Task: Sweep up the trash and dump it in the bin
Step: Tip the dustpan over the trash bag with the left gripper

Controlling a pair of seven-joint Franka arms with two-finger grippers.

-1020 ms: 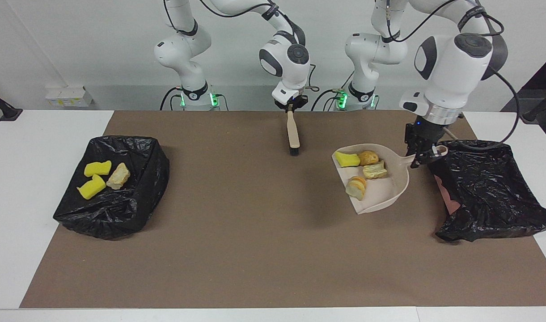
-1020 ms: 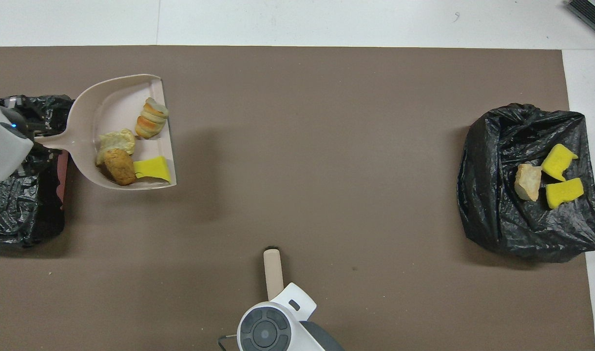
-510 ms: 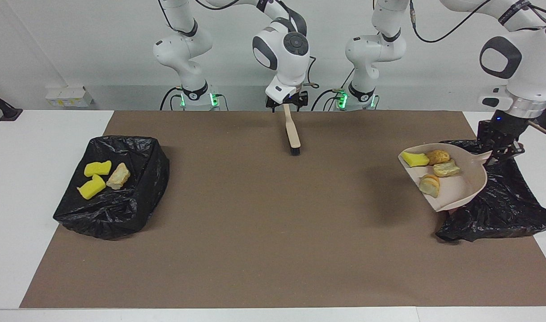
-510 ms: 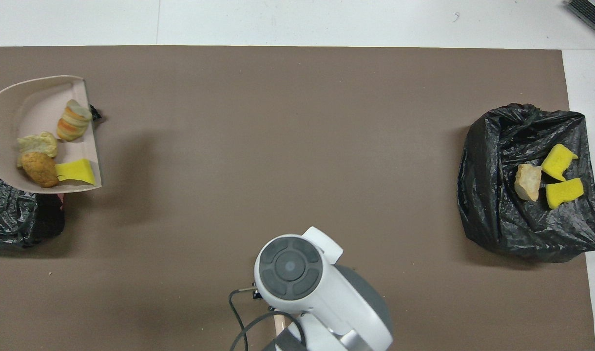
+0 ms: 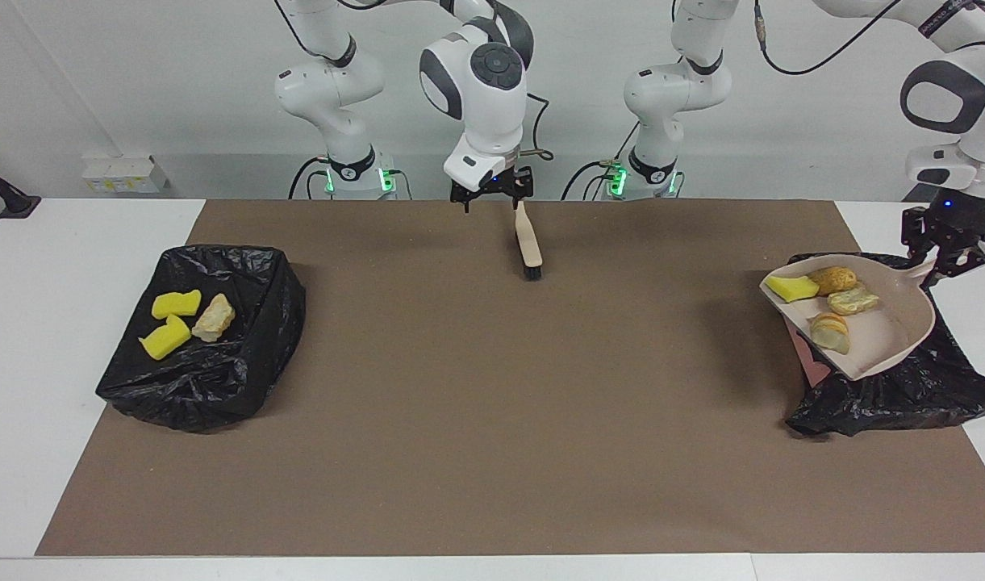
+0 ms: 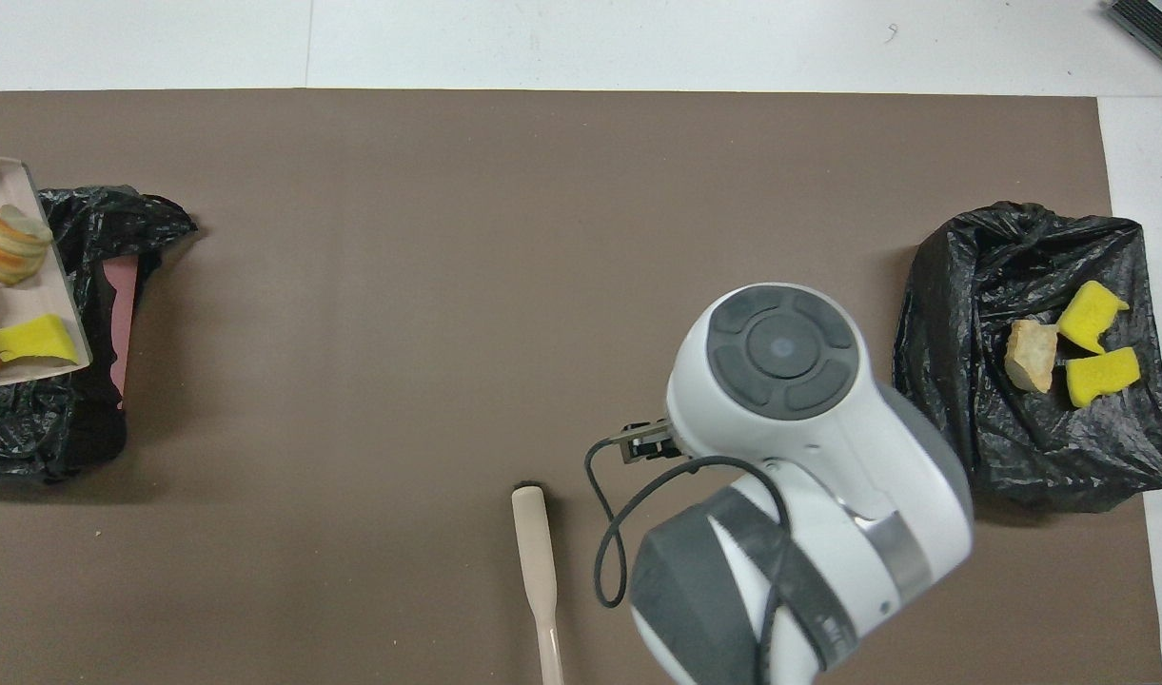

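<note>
- Trash (image 5: 823,303) swept up, carried in dustpan (image 5: 895,343) over bin (image 5: 903,387), not dumped.
- Left gripper (image 5: 940,258) clamped on dustpan handle.
- Right gripper (image 5: 492,194) spread wide, brush (image 5: 528,246) dropped.

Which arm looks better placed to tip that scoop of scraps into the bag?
The left. Its gripper is shut on the dustpan handle, holding the four scraps over the bag. The right gripper hangs open and empty beside the brush, mid-table.

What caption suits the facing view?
Left claw holds a loaded dustpan over a black bin; right claw open above the brush.
</note>
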